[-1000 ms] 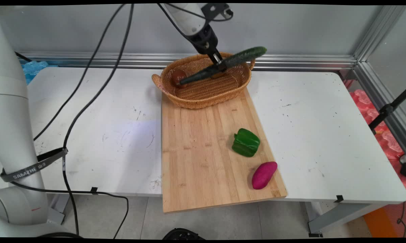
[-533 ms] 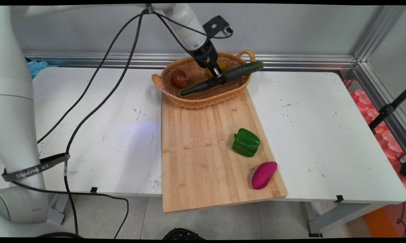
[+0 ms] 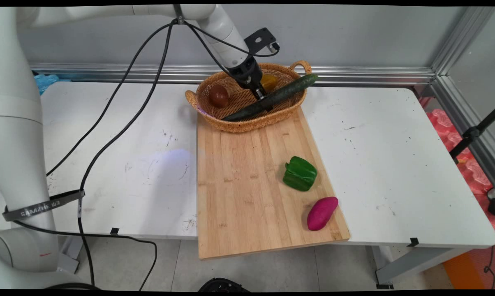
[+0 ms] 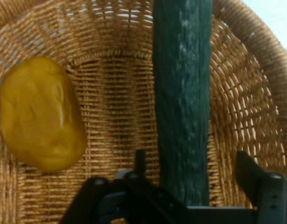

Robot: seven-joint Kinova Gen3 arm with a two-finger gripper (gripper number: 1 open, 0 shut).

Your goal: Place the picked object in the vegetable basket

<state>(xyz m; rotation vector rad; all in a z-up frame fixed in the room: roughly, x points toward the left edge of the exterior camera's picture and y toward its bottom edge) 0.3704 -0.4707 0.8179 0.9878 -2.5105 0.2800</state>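
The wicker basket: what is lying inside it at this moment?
Inside the wicker basket lie a cucumber, a yellow vegetable and a brown round item. The gripper covers part of the floor.

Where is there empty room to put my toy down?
The board is bare on its left, beside the pepper and the purple potato. The table is bare on both sides of the board. The basket is crowded: cucumber, gripper, a brown thing, a yellow one.
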